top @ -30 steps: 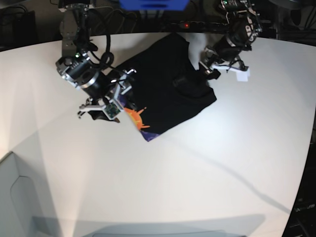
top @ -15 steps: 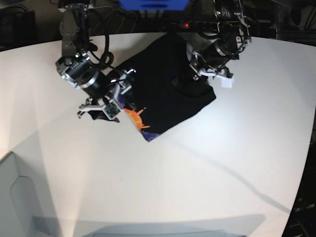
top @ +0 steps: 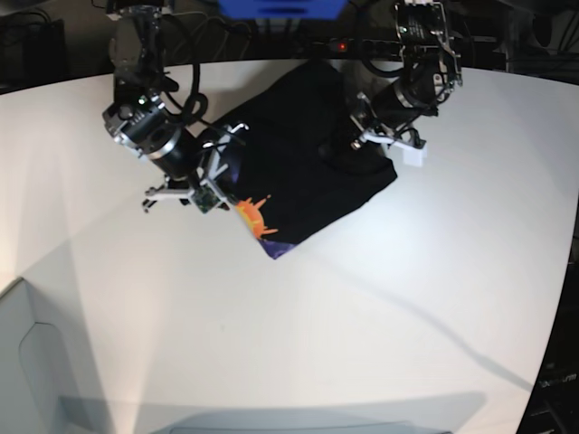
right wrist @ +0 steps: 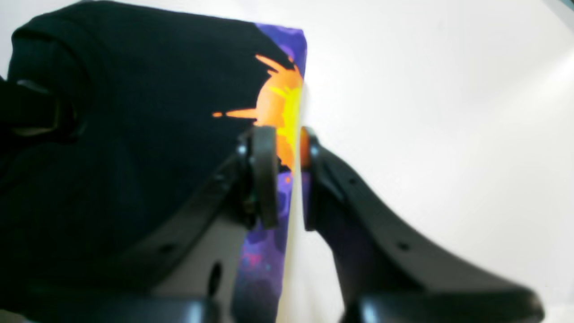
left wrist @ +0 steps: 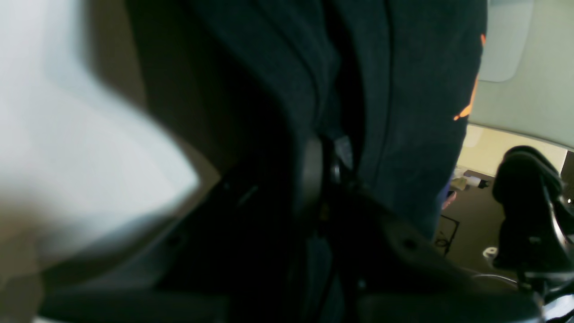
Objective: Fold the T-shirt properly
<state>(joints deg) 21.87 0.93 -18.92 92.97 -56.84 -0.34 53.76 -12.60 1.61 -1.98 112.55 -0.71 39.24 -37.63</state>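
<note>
Two grippers sit on the T-shirt (top: 303, 163), which lies part-folded at the far middle of the table (top: 380, 307). On the scene's left, the right gripper (right wrist: 282, 179) is closing on the printed hem edge. On the scene's right, the left gripper (left wrist: 329, 168) is pinched into dark cloth folds. Risk: a thin bite slipping, or uneven lift skewing the fold.

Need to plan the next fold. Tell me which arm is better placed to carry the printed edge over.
Right, probably. The right pincer is closing on the T-shirt at its orange-and-purple printed edge. The left pincer is buried in plain black folds on the opposite side.
</note>
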